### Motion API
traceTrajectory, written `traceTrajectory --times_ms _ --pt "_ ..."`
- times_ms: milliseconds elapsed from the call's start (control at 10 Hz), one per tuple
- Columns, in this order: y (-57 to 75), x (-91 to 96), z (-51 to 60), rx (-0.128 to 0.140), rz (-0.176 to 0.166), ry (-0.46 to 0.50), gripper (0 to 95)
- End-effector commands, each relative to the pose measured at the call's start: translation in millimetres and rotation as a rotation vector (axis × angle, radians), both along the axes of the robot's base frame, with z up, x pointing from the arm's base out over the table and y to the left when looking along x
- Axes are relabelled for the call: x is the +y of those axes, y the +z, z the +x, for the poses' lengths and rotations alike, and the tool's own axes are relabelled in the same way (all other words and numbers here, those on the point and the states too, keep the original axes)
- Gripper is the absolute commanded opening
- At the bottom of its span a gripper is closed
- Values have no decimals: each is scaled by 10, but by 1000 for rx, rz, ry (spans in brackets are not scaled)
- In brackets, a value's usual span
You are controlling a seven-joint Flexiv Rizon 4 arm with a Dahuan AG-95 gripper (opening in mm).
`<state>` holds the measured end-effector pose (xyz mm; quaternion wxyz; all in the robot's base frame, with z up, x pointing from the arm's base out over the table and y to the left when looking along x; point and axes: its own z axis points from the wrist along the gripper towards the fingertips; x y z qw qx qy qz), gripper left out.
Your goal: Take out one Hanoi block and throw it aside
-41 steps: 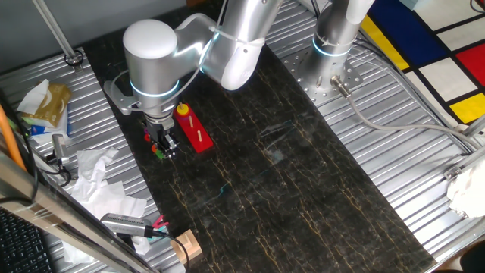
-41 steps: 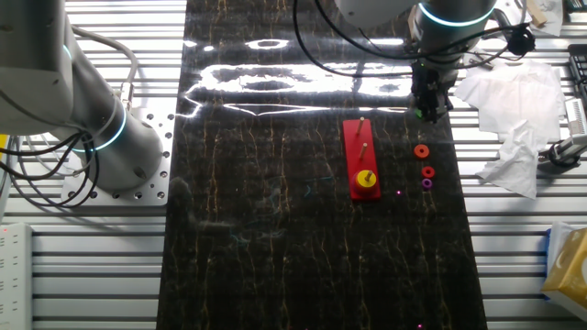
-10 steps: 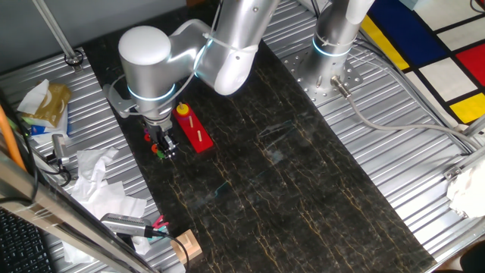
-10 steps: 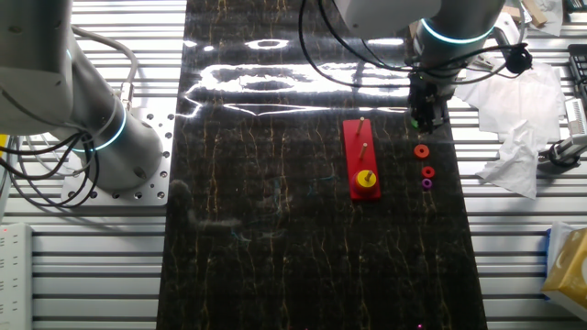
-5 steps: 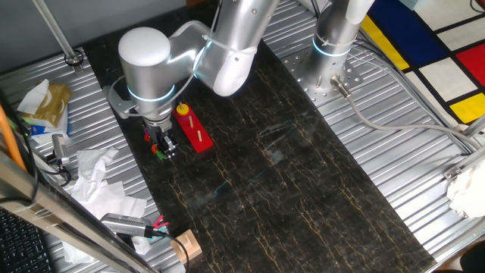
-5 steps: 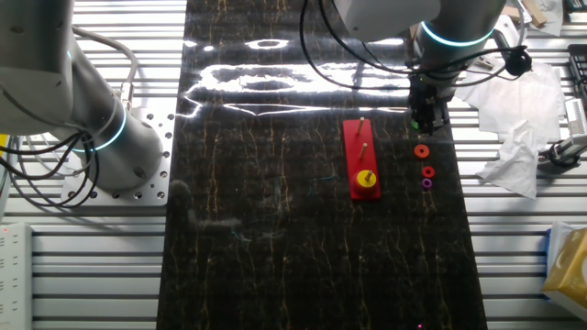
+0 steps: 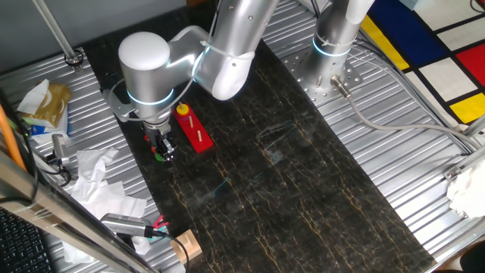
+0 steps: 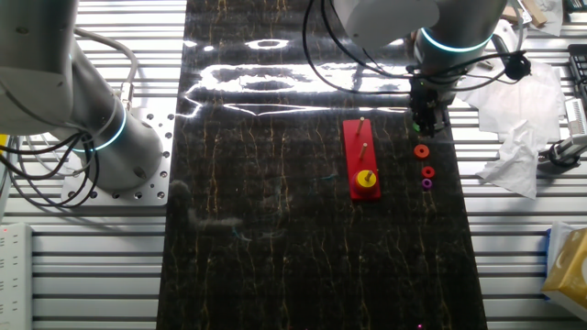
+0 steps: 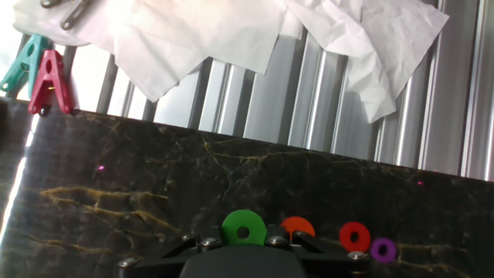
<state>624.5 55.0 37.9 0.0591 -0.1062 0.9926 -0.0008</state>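
The Hanoi block (image 9: 243, 228) is a small green ring held flat between my fingertips in the hand view. My gripper (image 9: 243, 241) is shut on it, just above the black mat. In one fixed view the gripper (image 7: 161, 150) hangs left of the red peg base (image 7: 198, 136), which carries a yellow disc (image 7: 183, 111). In the other fixed view the gripper (image 8: 428, 123) is right of the base (image 8: 363, 156), just above an orange-red ring (image 8: 421, 151), a red ring (image 8: 427, 171) and a purple ring (image 8: 426, 183) lying on the mat.
Crumpled white paper (image 9: 231, 31) lies on the ribbed metal just past the mat edge, with a red clothespin (image 9: 48, 81) and a teal one (image 9: 23, 63). A second arm's base (image 8: 110, 137) stands beside the mat. A wooden block (image 7: 186, 246) sits at the near corner.
The gripper has moved down closer to the mat, still holding the green ring. Nothing else has moved.
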Motion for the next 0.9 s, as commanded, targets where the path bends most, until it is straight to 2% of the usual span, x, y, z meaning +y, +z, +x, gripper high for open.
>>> traceTrajectory --times_ms 100,900 --pt "-14 4 12 -3 0 0 0" --pt "-99 26 58 -11 -2 -3 0"
